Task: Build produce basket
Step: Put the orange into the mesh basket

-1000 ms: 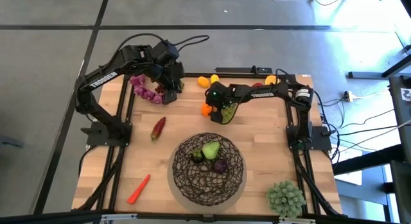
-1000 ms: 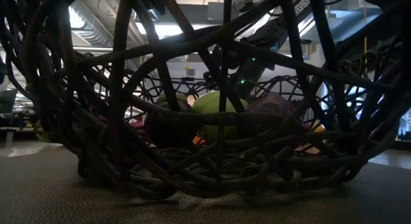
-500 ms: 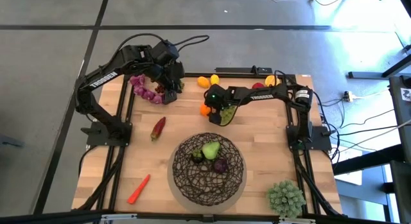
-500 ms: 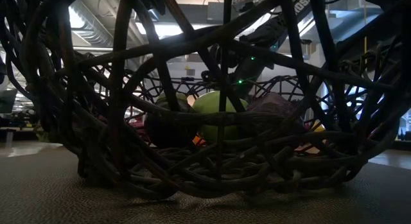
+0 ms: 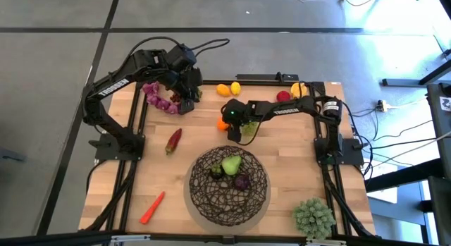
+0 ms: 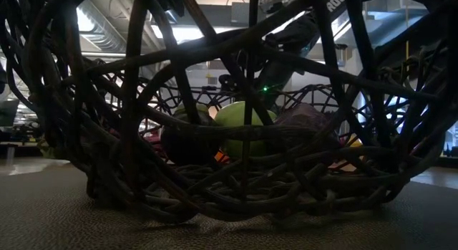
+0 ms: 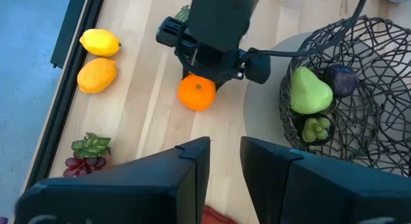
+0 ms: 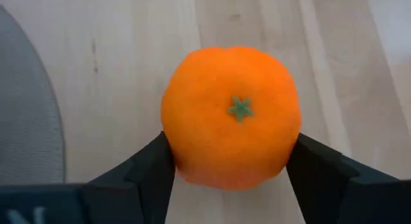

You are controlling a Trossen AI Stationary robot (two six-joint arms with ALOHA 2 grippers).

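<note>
The dark woven wire basket stands at the near middle of the table, with a green pear and dark purple fruit inside; it fills the low view. An orange sits on the wood just beyond the basket. My right gripper hangs over it, fingers pointing down, shut on it. Green grapes lie just to the orange's right. My left gripper waits at the far left by the purple beads, slightly open and empty. My right gripper pinches the orange between its two fingers, one on each of two opposite sides. The fingers come from above, pointing down. The orange is upright, its green stem mark on top, and appears to rest on the table.
Two lemons, a red apple and more fruit lie along the far edge. A red pepper and a carrot lie on the left. A pale green spiky plant stands at the near right corner.
My right gripper has moved toward the table's left and a little toward the near edge, from above the green grapes to over the orange. The orange has shifted a little to the left; the grapes have stayed where they were.
</note>
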